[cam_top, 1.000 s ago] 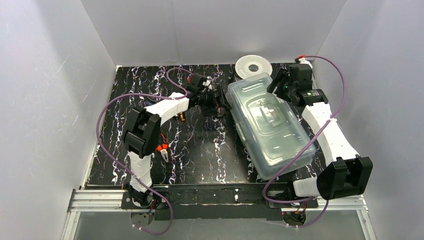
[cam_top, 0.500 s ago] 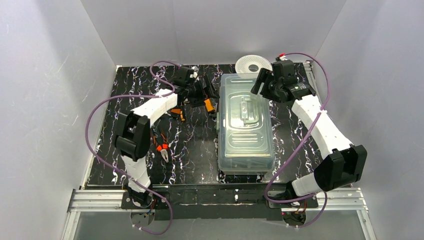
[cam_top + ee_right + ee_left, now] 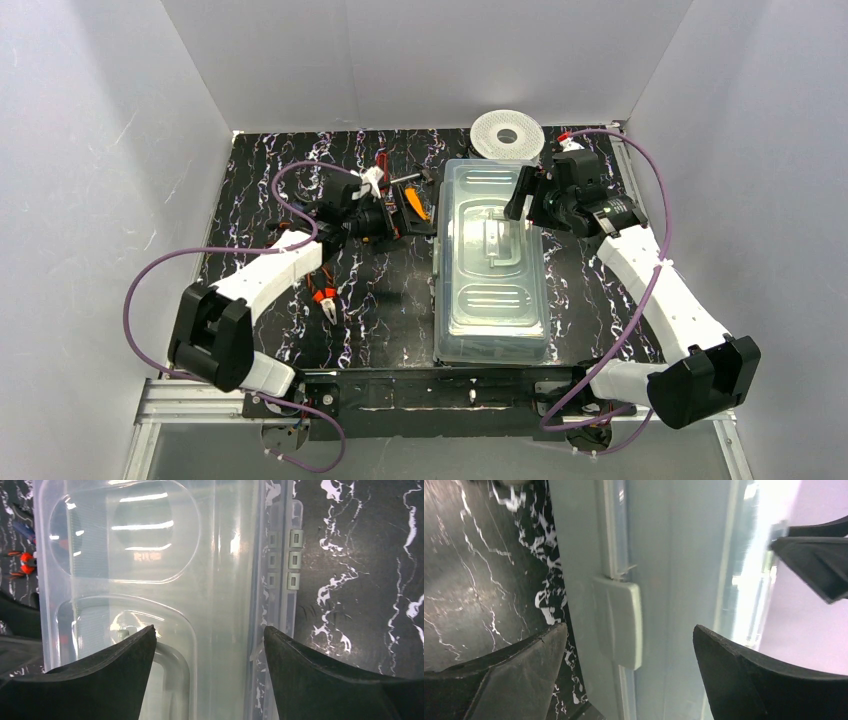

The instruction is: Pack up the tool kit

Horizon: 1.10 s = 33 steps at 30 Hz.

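The tool kit's pale-green box (image 3: 492,300) with its clear lid down lies lengthwise right of the table's middle. My left gripper (image 3: 415,222) is open at the box's left wall. In the left wrist view its fingers (image 3: 524,655) straddle the side latch (image 3: 620,622) without touching it. My right gripper (image 3: 522,205) hangs open over the lid's far right part, with the lid handle (image 3: 172,667) by its left finger. Orange pliers (image 3: 416,203) and red-handled pliers (image 3: 325,300) lie loose left of the box.
A white round spool (image 3: 507,131) stands behind the box at the back edge. More small tools (image 3: 385,170) lie near the left wrist. The box's hinge tabs (image 3: 293,559) face the right side. Grey walls enclose the black marbled table (image 3: 260,200).
The box has swung from slanted to square with the table. The left arm has drawn back and dropped low beside the box. Both grippers are still open.
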Tool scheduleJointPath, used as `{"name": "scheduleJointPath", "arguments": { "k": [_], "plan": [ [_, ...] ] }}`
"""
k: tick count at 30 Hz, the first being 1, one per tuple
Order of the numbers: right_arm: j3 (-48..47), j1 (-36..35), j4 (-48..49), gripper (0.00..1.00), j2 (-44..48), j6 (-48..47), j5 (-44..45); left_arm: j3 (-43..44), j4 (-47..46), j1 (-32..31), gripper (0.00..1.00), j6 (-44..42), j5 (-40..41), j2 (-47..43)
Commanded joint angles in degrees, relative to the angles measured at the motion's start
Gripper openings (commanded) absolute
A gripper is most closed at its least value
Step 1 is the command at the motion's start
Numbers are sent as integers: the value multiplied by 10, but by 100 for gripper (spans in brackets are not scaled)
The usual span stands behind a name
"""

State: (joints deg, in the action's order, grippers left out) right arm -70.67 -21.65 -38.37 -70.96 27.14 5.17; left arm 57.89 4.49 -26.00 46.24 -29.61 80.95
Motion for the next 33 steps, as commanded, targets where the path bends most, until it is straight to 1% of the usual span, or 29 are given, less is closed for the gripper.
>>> {"name": "scheduleJointPath", "arguments": {
  "k": [1,4,8,12,15,19,20,22,24,26,30,31,33],
  "plan": [
    [59,4,-55,83,6,-11,-66,-56,-98,2,98,49,-95,26],
    [98,30,-28,83,21,-9,-105,-82,-171,2,98,76,-127,40],
    [121,81,4,78,15,-5,-177,-113,-262,2,96,122,-162,59],
    [111,91,5,75,-12,-5,-189,-151,-365,2,91,183,-181,87],
    [104,93,6,74,-26,-4,-195,-179,-465,1,90,230,-195,129],
    [100,98,9,74,-33,-1,-199,-221,-676,1,85,345,-203,211],
    [101,99,10,73,-33,0,-199,-227,-726,0,83,376,-203,244],
    [106,101,16,71,-35,0,-203,-229,-833,-5,78,434,-203,290],
    [112,103,19,70,-40,1,-210,-219,-910,-14,75,487,-202,329],
    [115,105,20,69,-46,2,-209,-207,-927,-25,75,505,-202,346],
    [121,107,29,66,-52,6,-213,-203,-928,-45,74,508,-202,341],
    [121,107,31,66,-53,7,-213,-205,-928,-48,71,511,-202,335],
    [123,107,34,66,-55,8,-215,-212,-928,-50,58,517,-200,319]
  ]
}}
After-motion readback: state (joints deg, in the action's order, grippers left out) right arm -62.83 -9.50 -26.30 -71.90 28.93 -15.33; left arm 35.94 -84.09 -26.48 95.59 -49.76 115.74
